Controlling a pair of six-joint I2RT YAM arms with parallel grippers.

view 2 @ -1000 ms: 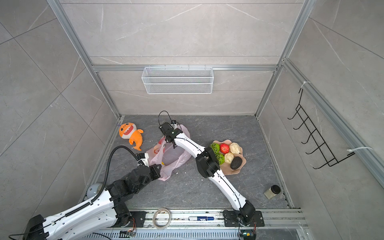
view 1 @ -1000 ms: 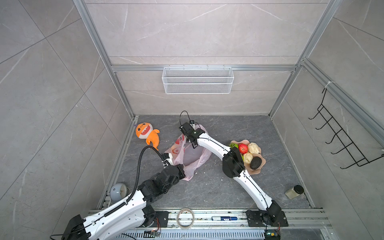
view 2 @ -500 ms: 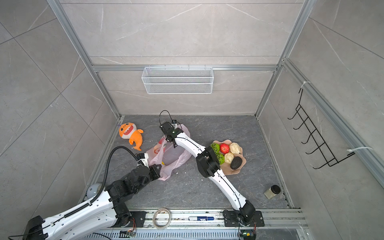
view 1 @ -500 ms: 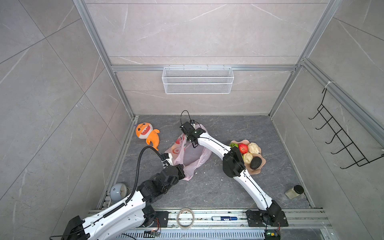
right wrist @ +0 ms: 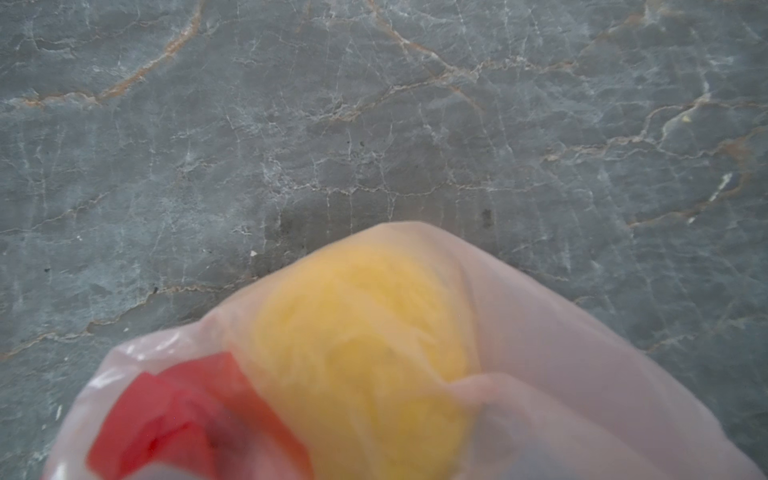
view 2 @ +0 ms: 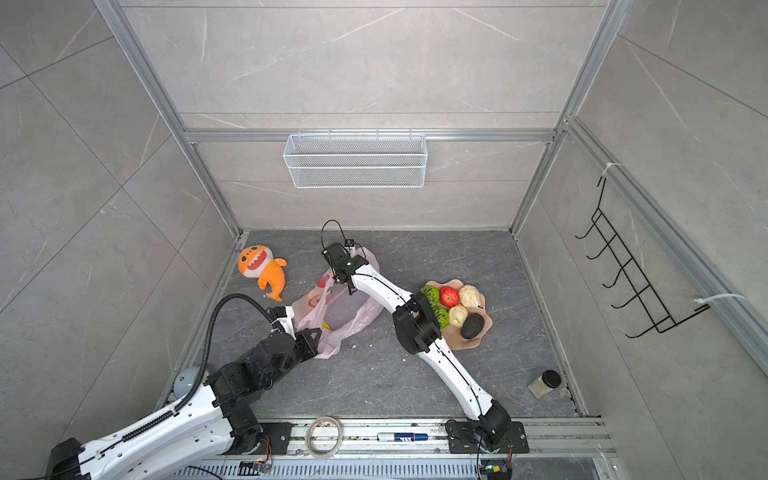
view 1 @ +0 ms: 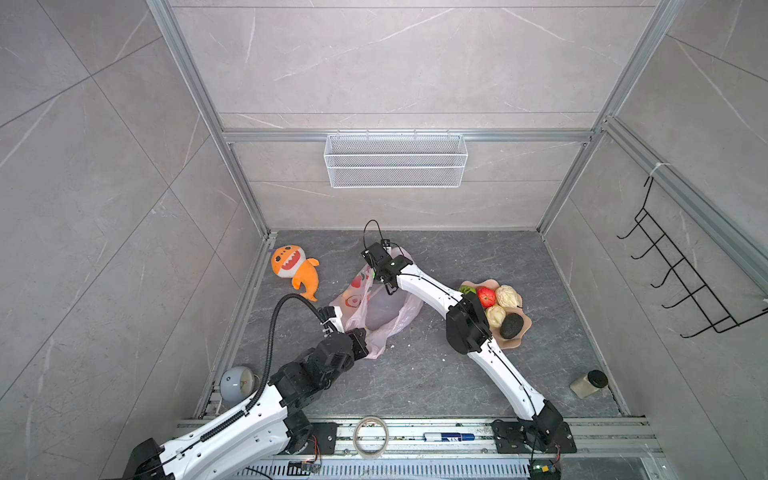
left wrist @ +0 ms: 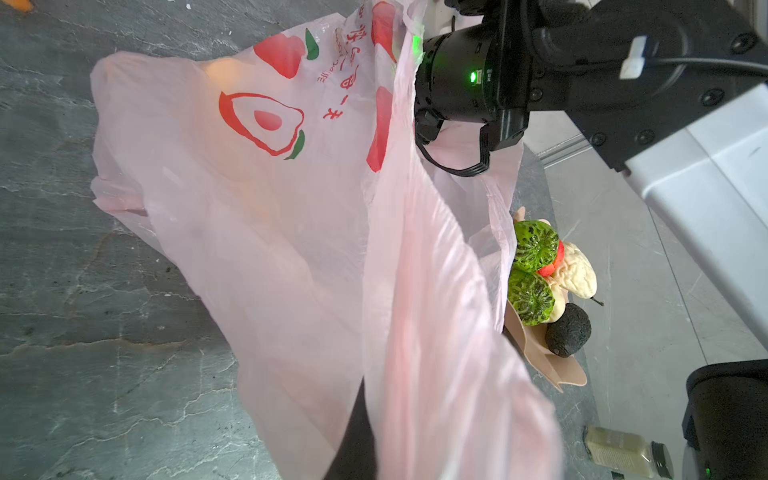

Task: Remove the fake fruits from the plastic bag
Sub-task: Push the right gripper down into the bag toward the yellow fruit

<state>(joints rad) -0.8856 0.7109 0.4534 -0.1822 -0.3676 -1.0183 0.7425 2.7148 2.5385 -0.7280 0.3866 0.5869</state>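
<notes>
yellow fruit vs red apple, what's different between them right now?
The yellow fruit sits inside the plastic bag; the red apple is out, in the peach bowl. The yellow fruit shows only blurred, through the bag's pink film; the red apple lies uncovered and is plain in both top views. Both look rounded.

Thin, translucent, faintly glossy plastic bag (left wrist: 270,232); matt, veined stone-look surface (view 1: 415,374); fuzzy cloth shark toy (view 1: 293,268).
</notes>
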